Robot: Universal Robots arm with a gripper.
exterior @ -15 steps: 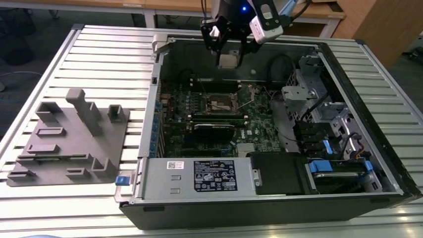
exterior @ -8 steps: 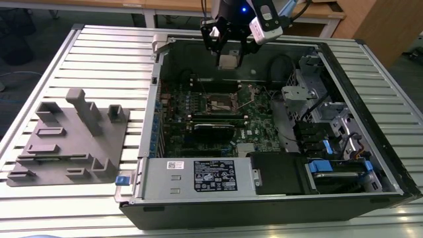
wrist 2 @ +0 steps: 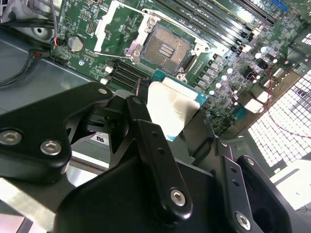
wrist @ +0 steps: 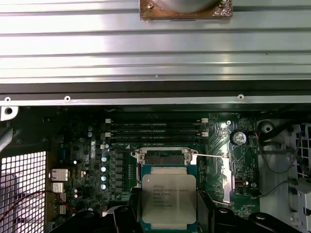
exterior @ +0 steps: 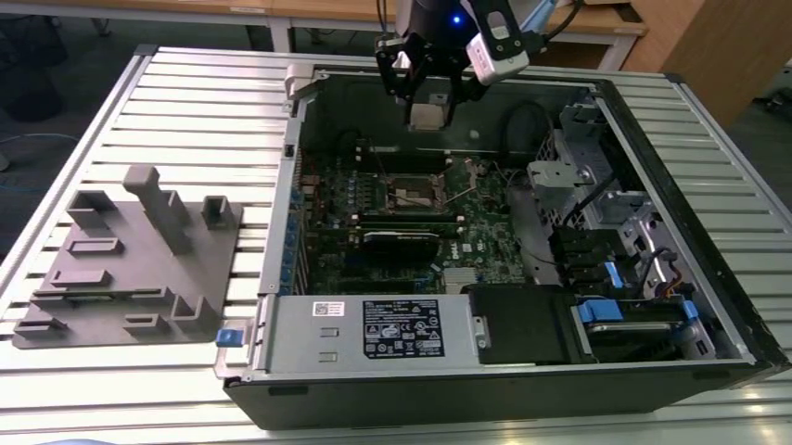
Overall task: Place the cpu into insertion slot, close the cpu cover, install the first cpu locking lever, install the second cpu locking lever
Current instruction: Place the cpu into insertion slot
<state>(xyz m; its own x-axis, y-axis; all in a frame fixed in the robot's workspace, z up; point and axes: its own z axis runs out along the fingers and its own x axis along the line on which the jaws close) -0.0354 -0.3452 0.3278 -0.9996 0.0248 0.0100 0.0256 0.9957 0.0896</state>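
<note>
Over the open case (exterior: 495, 400), the gripper (exterior: 428, 109) points down, pinching the cpu (wrist: 168, 196).

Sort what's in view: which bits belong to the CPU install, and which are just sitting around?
In the job:
gripper, shut on the cpu
insertion slot, empty
cpu cover, swung open

Lying about:
grey fixture tray
memory slots
coin cell
long black card
labelled metal box
</note>
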